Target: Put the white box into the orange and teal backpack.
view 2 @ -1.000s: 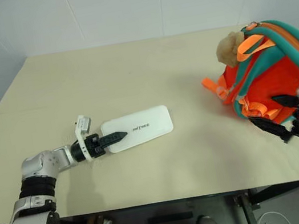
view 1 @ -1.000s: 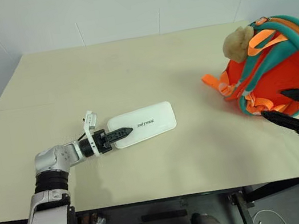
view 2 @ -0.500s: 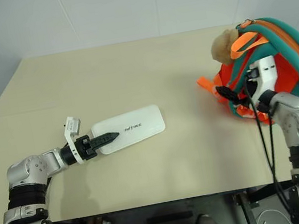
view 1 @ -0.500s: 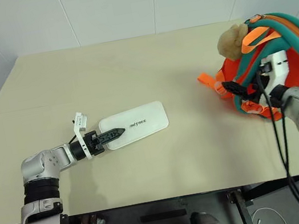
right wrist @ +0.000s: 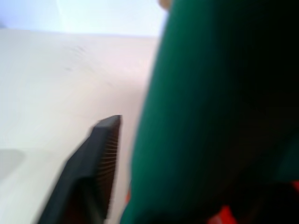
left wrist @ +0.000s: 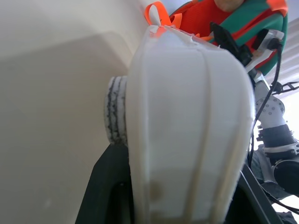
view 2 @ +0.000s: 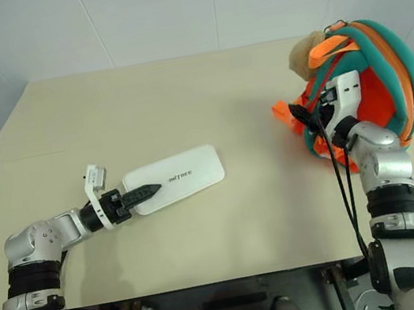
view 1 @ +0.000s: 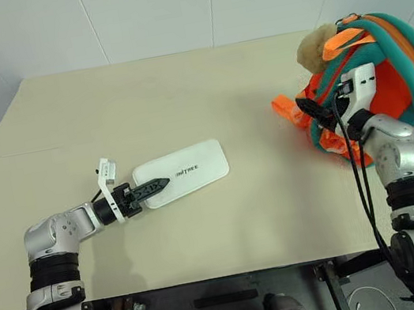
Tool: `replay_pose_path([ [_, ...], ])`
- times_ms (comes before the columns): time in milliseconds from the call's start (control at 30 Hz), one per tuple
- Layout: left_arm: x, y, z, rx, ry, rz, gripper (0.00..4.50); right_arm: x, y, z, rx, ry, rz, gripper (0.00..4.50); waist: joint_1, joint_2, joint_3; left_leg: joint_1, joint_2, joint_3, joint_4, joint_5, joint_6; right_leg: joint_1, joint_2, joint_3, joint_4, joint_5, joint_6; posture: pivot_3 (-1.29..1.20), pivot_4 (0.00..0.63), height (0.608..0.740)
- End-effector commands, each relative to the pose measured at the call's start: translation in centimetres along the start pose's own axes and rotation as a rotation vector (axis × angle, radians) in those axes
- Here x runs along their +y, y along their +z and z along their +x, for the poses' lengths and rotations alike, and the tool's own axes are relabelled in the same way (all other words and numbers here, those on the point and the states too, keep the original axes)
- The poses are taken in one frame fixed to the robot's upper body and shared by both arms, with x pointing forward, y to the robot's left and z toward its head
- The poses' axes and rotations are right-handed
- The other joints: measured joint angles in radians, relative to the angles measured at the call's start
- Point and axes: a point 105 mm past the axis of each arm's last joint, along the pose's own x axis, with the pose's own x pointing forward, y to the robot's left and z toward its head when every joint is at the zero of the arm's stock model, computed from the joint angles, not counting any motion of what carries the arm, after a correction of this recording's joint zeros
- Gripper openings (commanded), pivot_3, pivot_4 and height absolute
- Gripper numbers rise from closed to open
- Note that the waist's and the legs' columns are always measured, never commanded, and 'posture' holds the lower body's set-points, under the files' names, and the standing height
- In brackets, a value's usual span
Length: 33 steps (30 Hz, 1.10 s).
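The white box (view 1: 190, 174) is held level just above the table, left of the middle, its dark lettering facing up. My left gripper (view 1: 158, 185) is shut on the box's near-left end; in the left wrist view the box (left wrist: 187, 130) rises between the black fingers. The orange and teal backpack (view 1: 395, 61) stands at the table's right edge, with a tan plush toy (view 1: 315, 50) at its top left. My right gripper (view 1: 310, 109) is pressed against the teal trim (right wrist: 215, 116) on the backpack's left side, just above an orange strap (view 1: 287, 107).
The beige table (view 1: 180, 95) is bare between the box and the backpack. A white wall runs behind its far edge. A black cable (view 1: 355, 177) hangs along my right forearm.
My right arm has swung from the table's front right edge forward and left, up to the backpack's teal trim. The left gripper still holds the box in the same place.
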Motion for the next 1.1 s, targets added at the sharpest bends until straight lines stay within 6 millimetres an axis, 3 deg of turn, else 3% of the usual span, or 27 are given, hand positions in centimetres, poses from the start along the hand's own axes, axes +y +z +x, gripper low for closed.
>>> replay_pose_path([
  [33,-0.1,0.9,-1.1,-0.042,0.019,0.036,1.24,4.7,4.6,-0.6,-0.189,0.261,0.016,1.38,0.0,0.0,0.0,0.0,0.0,0.0,0.0,0.0,0.0,0.0,0.0,0.0,0.0,0.0,0.0,0.0,0.15,0.74],
  [167,0.2,1.2,-2.0,-0.058,0.049,0.054,1.24,11.7,6.5,-2.4,-0.166,0.609,0.151,0.1,-0.006,0.0,0.0,0.0,0.002,0.0,-0.002,-0.001,-0.001,-0.002,0.001,0.0,0.005,-0.001,0.0,0.0,0.15,0.74],
  [367,0.8,1.8,-3.3,-0.074,0.101,0.057,1.24,18.1,6.8,-6.0,0.008,0.961,0.262,0.01,-0.006,0.0,0.0,0.0,0.005,0.0,-0.002,-0.001,-0.002,-0.006,0.005,0.0,0.006,-0.004,-0.004,0.0,0.15,0.74],
  [467,0.8,1.8,-4.0,-0.08,0.115,0.071,1.24,19.5,6.6,-8.1,0.097,1.095,0.308,0.01,-0.002,0.0,0.0,0.0,0.005,0.001,-0.002,-0.001,-0.002,-0.007,0.005,0.0,0.006,-0.004,-0.006,0.0,0.15,0.74],
  [600,0.5,2.0,-5.0,-0.102,0.116,0.101,1.24,19.6,5.4,-10.3,0.244,1.173,0.355,0.01,0.005,0.0,0.0,-0.001,0.006,0.001,-0.002,-0.002,-0.003,-0.008,0.005,0.0,0.005,-0.005,-0.006,0.0,0.15,0.74],
  [733,-2.6,3.3,-6.9,-0.213,0.001,0.245,1.24,17.7,4.1,-12.2,0.397,1.17,0.408,0.01,0.005,0.0,0.0,-0.003,0.006,0.003,-0.002,-0.004,-0.002,-0.01,0.005,0.002,0.004,-0.006,-0.008,0.0,0.15,0.74],
  [933,-6.3,4.4,-8.1,-0.279,-0.056,0.374,1.24,14.1,3.3,-10.2,0.416,1.028,0.371,0.01,0.007,-0.001,0.0,-0.004,0.006,0.007,0.001,-0.005,-0.001,-0.012,0.005,0.004,0.003,-0.006,-0.009,0.0,0.15,0.74],
  [1100,-8.6,4.4,-7.8,-0.278,-0.084,0.463,1.24,13.8,2.7,-9.1,0.414,1.038,0.354,0.01,0.007,-0.001,0.0,-0.004,0.006,0.01,0.002,-0.005,-0.001,-0.012,0.005,0.009,0.002,-0.008,-0.013,0.0,0.15,0.74],
])
